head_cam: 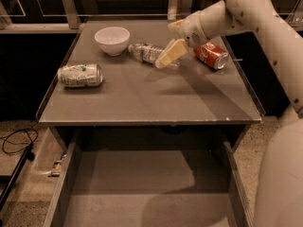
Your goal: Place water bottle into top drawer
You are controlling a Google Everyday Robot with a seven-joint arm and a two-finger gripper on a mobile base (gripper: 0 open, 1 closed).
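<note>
The water bottle (147, 52) lies on its side on the table top, just right of the white bowl, cap toward the bowl. My gripper (165, 45) hangs over the bottle's right end with the fingers spread, one cream finger (171, 53) in front of the bottle and the other behind it. It holds nothing. The top drawer (142, 183) is pulled out below the table's front edge, and its grey floor is bare.
A white bowl (112, 39) stands at the back left. A silver-green can (79, 75) lies on its side at the left. A red soda can (211, 55) lies right of the gripper, under my arm. The table top (151, 98) has raised side edges.
</note>
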